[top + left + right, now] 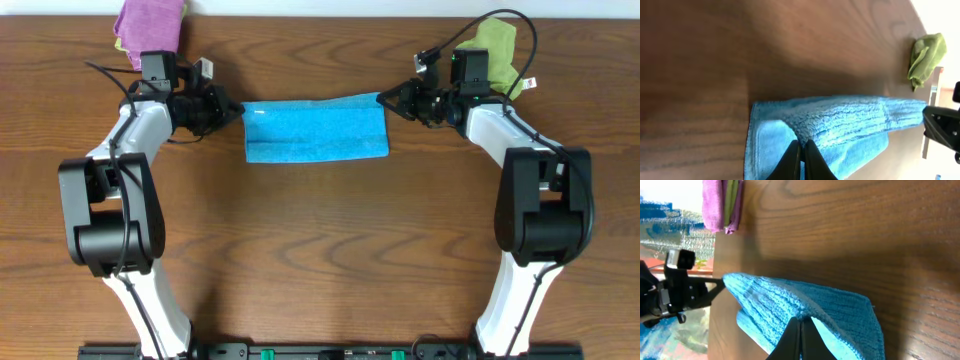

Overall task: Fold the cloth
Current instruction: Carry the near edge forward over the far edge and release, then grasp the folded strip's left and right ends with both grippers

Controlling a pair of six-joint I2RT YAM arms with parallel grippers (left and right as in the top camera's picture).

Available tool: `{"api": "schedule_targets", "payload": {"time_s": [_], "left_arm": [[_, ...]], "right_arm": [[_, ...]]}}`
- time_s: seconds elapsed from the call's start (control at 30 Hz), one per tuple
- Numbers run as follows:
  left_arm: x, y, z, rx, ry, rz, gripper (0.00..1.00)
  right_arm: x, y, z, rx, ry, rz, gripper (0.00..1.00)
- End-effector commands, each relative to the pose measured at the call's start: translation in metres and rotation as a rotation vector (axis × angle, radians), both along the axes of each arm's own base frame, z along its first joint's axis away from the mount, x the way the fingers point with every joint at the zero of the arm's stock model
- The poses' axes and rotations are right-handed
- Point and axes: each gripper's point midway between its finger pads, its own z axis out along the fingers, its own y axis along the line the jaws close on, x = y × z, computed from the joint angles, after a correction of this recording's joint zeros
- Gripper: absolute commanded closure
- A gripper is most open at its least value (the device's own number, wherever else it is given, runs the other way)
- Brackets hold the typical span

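The sky-blue cloth [316, 130] lies on the wooden table as a long doubled strip, its far edge lifted and stretched between my two grippers. My left gripper [238, 110] is shut on the far left corner, seen pinched in the left wrist view [802, 145]. My right gripper [384, 99] is shut on the far right corner, seen pinched in the right wrist view [801, 320]. The cloth [840, 125] hangs from the jaws over its lower layer, and it does the same in the right wrist view [805, 305].
A purple cloth [150, 22] lies on a yellow-green one at the back left, behind my left arm. A yellow-green cloth [492, 45] with a white tag lies at the back right, behind my right arm. The table's far edge runs just behind both.
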Motion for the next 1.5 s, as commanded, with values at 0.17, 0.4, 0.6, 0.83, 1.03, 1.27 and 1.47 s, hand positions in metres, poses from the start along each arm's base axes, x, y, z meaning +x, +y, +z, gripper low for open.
{"api": "schedule_targets", "payload": {"time_s": [0.17,0.4,0.6,0.83,1.03,1.27,1.47], "left_arm": [[-0.034,-0.005,-0.014,0.020,0.122,-0.091,0.94],[-0.039,-0.004,-0.016,0.027,0.138,-0.097,0.94],[-0.039,-0.002,-0.015,0.027,0.143,-0.091,0.48],[-0.041,0.000,0.004,0.039,0.145,-0.129,0.40],[-0.020,0.002,0.077,0.199,-0.070,-0.170,0.94],[-0.022,0.005,0.046,0.686,-0.032,-0.170,0.94],[-0.029,-0.018,-0.013,0.694,0.064,-0.238,0.94]], "right_arm": [[-0.020,0.006,-0.013,0.020,0.115,0.047,0.99],[-0.029,0.002,-0.022,-0.010,0.160,0.052,0.99],[-0.030,0.001,-0.022,-0.016,0.146,0.062,0.44],[-0.024,-0.012,0.000,-0.001,0.087,0.054,0.25],[-0.017,-0.023,0.057,-0.048,-0.055,0.018,0.99],[-0.017,-0.016,0.039,-0.396,-0.089,-0.049,0.99],[-0.035,-0.020,0.007,-0.486,-0.011,0.013,0.99]]}}
